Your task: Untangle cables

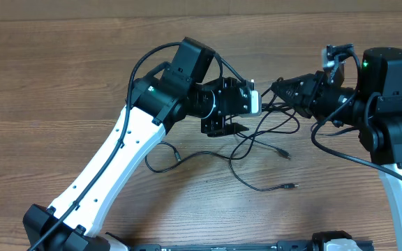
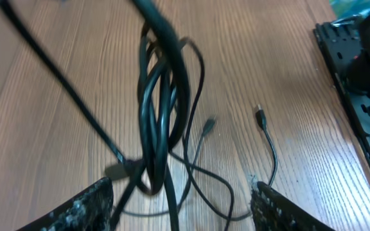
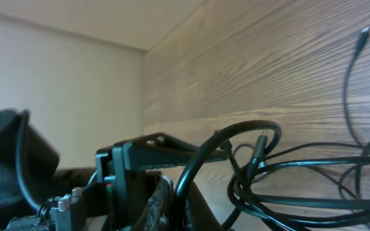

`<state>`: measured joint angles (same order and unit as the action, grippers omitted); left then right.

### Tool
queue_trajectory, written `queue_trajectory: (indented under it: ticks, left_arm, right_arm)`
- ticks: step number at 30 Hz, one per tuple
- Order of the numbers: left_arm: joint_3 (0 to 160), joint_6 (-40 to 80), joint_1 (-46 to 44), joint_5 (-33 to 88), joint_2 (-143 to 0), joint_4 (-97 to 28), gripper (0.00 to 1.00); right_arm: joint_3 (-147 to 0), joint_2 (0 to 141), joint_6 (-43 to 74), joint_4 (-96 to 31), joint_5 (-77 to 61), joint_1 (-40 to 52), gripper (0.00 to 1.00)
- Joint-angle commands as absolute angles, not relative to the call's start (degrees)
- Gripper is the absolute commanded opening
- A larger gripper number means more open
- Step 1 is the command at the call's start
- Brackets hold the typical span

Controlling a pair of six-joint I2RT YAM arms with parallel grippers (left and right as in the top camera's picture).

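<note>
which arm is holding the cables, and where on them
The right gripper, jaws shut, apparently holds the cables by the top of the looped bundle. The left gripper has open jaws around it, gripping nothing.

Glossy black rubbery cables (image 2: 166, 96); matt brown wood-grain table (image 1: 61, 84); smooth white plastic arm links (image 1: 117, 157).

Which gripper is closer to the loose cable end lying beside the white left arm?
Left. The left gripper hangs open just beside that cable end, toward the table's middle; the right gripper, shut on the cable bundle, sits farther off, beyond the left one.
</note>
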<state>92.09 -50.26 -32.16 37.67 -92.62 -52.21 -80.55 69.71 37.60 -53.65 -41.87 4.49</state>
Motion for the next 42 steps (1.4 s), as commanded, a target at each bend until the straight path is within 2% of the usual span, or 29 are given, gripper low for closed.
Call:
queue_trajectory:
  ticks: [1, 6, 7, 8, 11, 14, 18, 29, 33, 39, 40, 41, 42]
  left_arm:
    - [92.7, -55.3, -32.2, 42.0, -92.6, -51.5, 0.67]
    - [92.7, -55.3, -32.2, 42.0, -92.6, -51.0, 0.63]
    - [92.7, -55.3, -32.2, 42.0, -92.6, -51.0, 0.59]
    - [92.7, -55.3, -32.2, 42.0, -92.6, -50.9, 0.45]
    - [92.7, -55.3, -32.2, 41.8, -92.6, -51.0, 0.22]
    - [92.7, -55.3, -32.1, 41.4, -92.6, -51.2, 0.11]
    - [92.7, -55.2, -31.9, 41.4, -92.6, -52.4, 0.04]
    - [92.7, -49.1, -28.1, 40.4, -92.6, -52.6, 0.04]
    - [92.7, -43.1, -26.1, 36.8, -92.6, -52.4, 0.04]
    - [92.7, -36.9, -22.7, 36.6, -92.6, -52.4, 0.04]
    - [92.7, -36.4, -22.4, 37.2, -92.6, -52.4, 0.04]
    - [92.7, -35.9, -22.2, 38.1, -92.6, -52.4, 0.04]
    - [92.7, -35.9, -22.1, 38.9, -92.6, -52.4, 0.04]
  right_arm:
    - [-81.0, 69.6, 35.7, -53.6, -48.1, 4.3, 0.04]
    - [-81.0, 69.6, 35.5, -53.7, -51.7, 4.3, 0.04]
    - [-81.0, 69.6, 35.5, -53.7, -52.2, 4.3, 0.04]
    - [-81.0, 69.6, 35.5, -53.7, -52.4, 4.3, 0.04]
    - [-81.0, 69.6, 35.0, -53.7, -52.4, 4.3, 0.04]
    - [-81.0, 69.6, 33.0, -54.2, -52.1, 4.3, 0.04]
    - [-81.0, 69.6, 31.1, -58.9, -43.0, 4.3, 0.04]
    - [-81.0, 69.6, 27.4, -66.6, -29.4, 4.3, 0.04]
    - [-81.0, 69.6, 25.2, -67.4, -28.7, 4.0, 0.04]
    - [-81.0, 69.6, 25.2, -70.8, -19.9, 3.2, 0.04]
    - [-81.0, 69.6, 25.2, -71.1, -19.4, 3.1, 0.13]
    - [-81.0, 69.6, 25.2, -71.0, -19.4, 3.1, 0.37]
    - [-81.0, 69.6, 25.3, -71.0, -19.7, 3.1, 0.56]
